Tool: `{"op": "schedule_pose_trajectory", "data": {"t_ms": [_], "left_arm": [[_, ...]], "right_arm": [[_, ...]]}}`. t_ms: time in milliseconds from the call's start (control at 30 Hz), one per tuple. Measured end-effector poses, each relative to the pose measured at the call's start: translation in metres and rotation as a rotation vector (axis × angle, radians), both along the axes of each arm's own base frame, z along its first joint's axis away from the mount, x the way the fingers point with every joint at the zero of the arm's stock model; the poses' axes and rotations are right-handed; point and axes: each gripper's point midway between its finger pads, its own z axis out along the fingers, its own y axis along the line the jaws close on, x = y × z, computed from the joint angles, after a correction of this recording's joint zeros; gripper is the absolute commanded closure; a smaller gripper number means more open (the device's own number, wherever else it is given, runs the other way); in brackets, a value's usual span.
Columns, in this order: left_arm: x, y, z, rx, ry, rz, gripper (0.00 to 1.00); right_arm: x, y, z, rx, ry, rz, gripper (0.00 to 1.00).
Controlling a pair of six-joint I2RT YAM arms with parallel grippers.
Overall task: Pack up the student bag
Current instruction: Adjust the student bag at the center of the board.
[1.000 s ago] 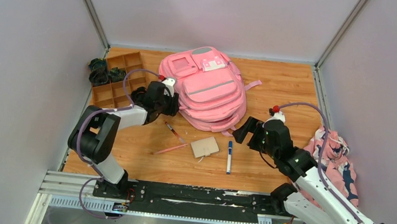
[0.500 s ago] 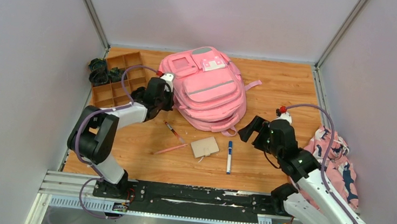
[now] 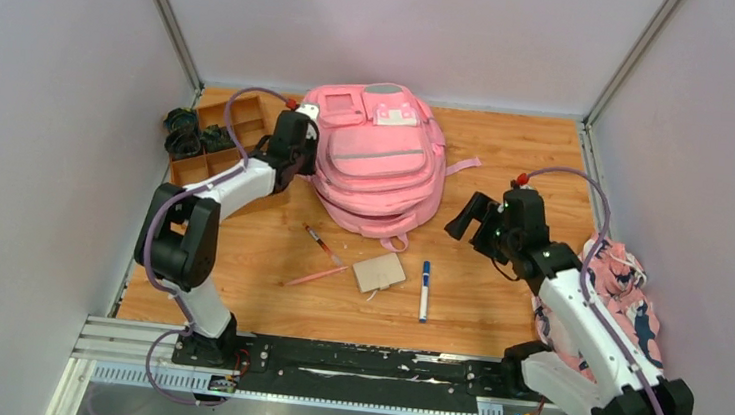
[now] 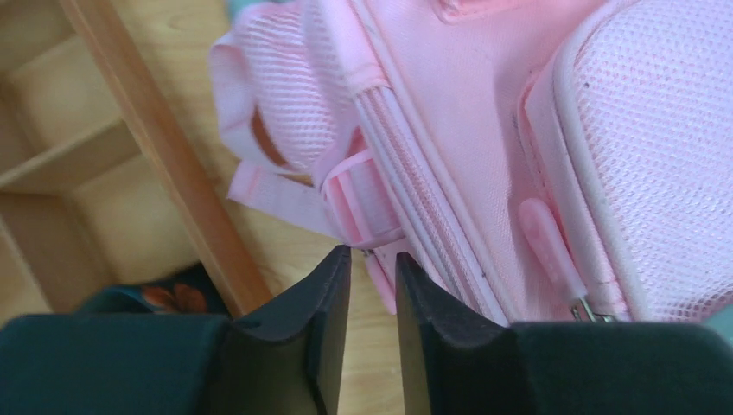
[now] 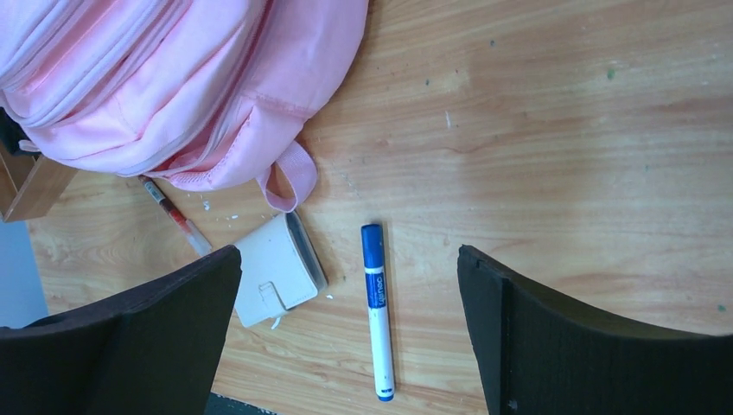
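Observation:
The pink student bag (image 3: 377,163) lies flat at the back middle of the table, its front pockets and white label facing up. My left gripper (image 3: 300,153) is at the bag's left edge. In the left wrist view the left gripper (image 4: 373,259) has its jaws slightly open at a thin pink strap tab (image 4: 385,277) of the bag (image 4: 484,130). My right gripper (image 3: 468,219) is wide open and empty, to the right of the bag's bottom. In the right wrist view it (image 5: 347,255) hovers above a blue-and-white marker (image 5: 377,311).
A small beige notebook (image 3: 379,272), the marker (image 3: 424,290), a red pen (image 3: 321,243) and a pink pencil (image 3: 315,276) lie in front of the bag. A wooden divider tray (image 3: 219,112) with dark items (image 3: 184,131) stands back left. Pink-and-navy floral cloth (image 3: 616,300) lies at the right edge.
My left gripper moved back and left, and the bag turned and slid with it toward the back wall. My right gripper moved slightly back, still open.

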Motion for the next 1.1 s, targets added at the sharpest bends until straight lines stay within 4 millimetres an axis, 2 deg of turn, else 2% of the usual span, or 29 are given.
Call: {"op": "schedule_pose_trajectory", "data": {"t_ms": [100,167,333,467,600,667,767,800,867,933,1000,1067,1100], "left_arm": [[0.009,0.008,0.007,0.020,0.024,0.022,0.53],[0.007,0.010,0.015,0.025,0.034,0.018,0.47],[-0.015,0.008,0.045,-0.009,0.039,-0.021,0.40],[-0.036,-0.014,0.089,-0.169,-0.022,-0.089,0.35],[-0.055,-0.042,0.112,-0.333,-0.021,-0.174,0.35],[-0.066,-0.060,0.113,-0.398,0.020,-0.239,0.37],[-0.087,-0.089,0.105,-0.438,0.095,-0.326,0.37],[-0.091,-0.093,0.103,-0.443,0.105,-0.334,0.37],[-0.115,-0.118,0.096,-0.450,0.138,-0.401,0.37],[-0.129,-0.126,0.089,-0.450,0.164,-0.426,0.37],[-0.133,-0.127,0.083,-0.443,0.179,-0.426,0.37],[-0.130,-0.123,0.078,-0.427,0.185,-0.404,0.37],[-0.128,-0.121,0.076,-0.420,0.188,-0.395,0.37]], "right_arm": [[0.018,0.005,0.000,0.007,0.028,0.020,0.01],[0.031,0.006,0.002,0.016,0.036,0.027,0.01],[0.073,0.000,-0.004,0.085,0.083,0.015,0.15],[0.113,-0.002,-0.017,0.116,0.134,-0.004,0.21],[0.164,0.006,-0.021,0.154,0.145,-0.002,0.26],[0.188,0.014,-0.026,0.182,0.153,0.003,0.29],[0.214,0.022,-0.044,0.215,0.189,-0.001,0.43],[0.220,0.023,-0.052,0.223,0.206,-0.005,0.45],[0.226,0.027,-0.070,0.239,0.247,-0.013,0.46],[0.230,0.029,-0.082,0.248,0.273,-0.015,0.51],[0.233,0.032,-0.090,0.260,0.290,-0.009,0.67],[0.234,0.035,-0.095,0.276,0.300,0.000,0.96],[0.233,0.036,-0.095,0.284,0.302,0.006,1.00]]}}
